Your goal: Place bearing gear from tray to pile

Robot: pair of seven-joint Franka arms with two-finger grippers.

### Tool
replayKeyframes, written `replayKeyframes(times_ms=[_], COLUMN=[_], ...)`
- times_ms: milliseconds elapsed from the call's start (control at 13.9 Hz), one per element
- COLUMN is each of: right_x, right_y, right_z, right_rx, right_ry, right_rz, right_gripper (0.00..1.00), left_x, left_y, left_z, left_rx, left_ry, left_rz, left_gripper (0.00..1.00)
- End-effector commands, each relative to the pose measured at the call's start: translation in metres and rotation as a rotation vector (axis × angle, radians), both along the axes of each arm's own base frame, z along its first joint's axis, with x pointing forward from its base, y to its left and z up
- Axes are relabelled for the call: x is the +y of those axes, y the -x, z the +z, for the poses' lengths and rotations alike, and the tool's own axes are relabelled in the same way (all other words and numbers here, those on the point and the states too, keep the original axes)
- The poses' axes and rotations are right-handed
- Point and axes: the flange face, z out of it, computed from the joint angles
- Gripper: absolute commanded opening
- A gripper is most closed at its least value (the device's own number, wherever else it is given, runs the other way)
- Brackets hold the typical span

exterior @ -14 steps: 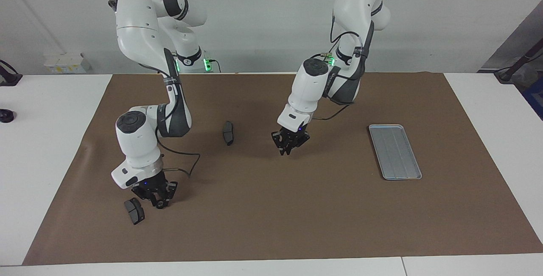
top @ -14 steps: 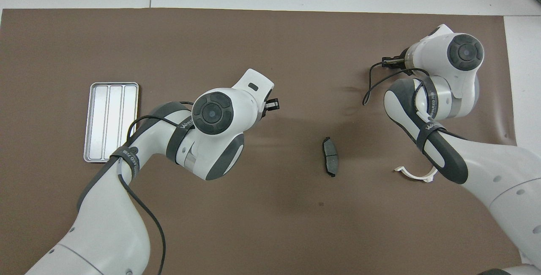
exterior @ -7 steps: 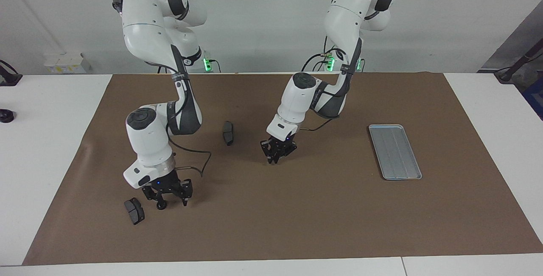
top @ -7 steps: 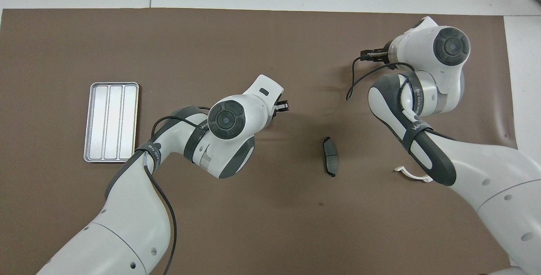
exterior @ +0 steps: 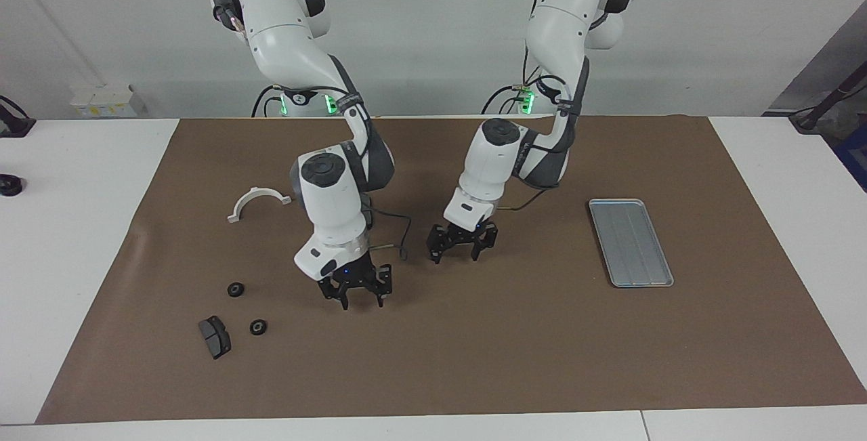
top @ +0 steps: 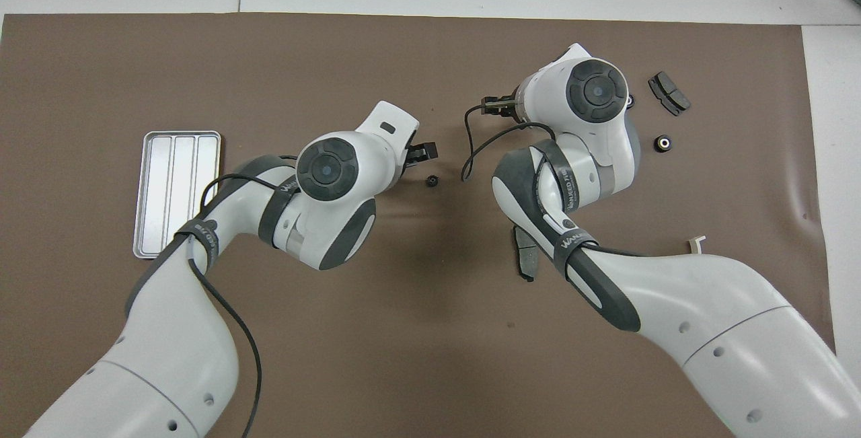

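The silver-grey tray (exterior: 630,242) (top: 176,192) lies bare toward the left arm's end of the table. The pile is two small black gears (exterior: 235,289) (exterior: 258,326) on the mat toward the right arm's end; one gear (top: 664,142) also shows in the overhead view. A third gear (top: 431,181) lies alone mid-mat, just beside my left gripper (exterior: 462,250), which hangs low and open with nothing in it. My right gripper (exterior: 357,294) hovers open and empty over bare mat between the pile and the left gripper.
A dark grey brake pad (exterior: 214,337) (top: 668,93) lies beside the pile. Another brake pad (top: 525,260) is partly under the right arm. A white half-ring bracket (exterior: 257,200) sits nearer to the robots than the pile.
My right arm swung from the pile toward mid-mat, uncovering a gear. My left gripper opened, and a gear now lies on the mat beside it.
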Motion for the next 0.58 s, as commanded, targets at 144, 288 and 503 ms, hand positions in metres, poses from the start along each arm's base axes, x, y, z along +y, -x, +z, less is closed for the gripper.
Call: replayKeyframes(times_ms=[144, 288, 503], right_x=[0.075, 0.111, 0.126], right_y=[0.041, 0.061, 0.081], right_z=[0.009, 0.012, 0.006], right_rx=[0.054, 0.058, 0.079], right_ry=[-0.006, -0.016, -0.007], right_rz=[-0.001, 0.009, 0.015], right_gripper=[0.69, 0.65, 0.63], left_x=[0.132, 0.184, 0.241], left_y=[-0.027, -0.034, -0.035], left_z=[0.068, 0.073, 0.088], left_rx=[0.042, 0.083, 0.116], left_ry=[-0.126, -0.171, -0.194], left_rz=[-0.045, -0.111, -0.237], left_gripper=[1.0, 1.0, 1.0])
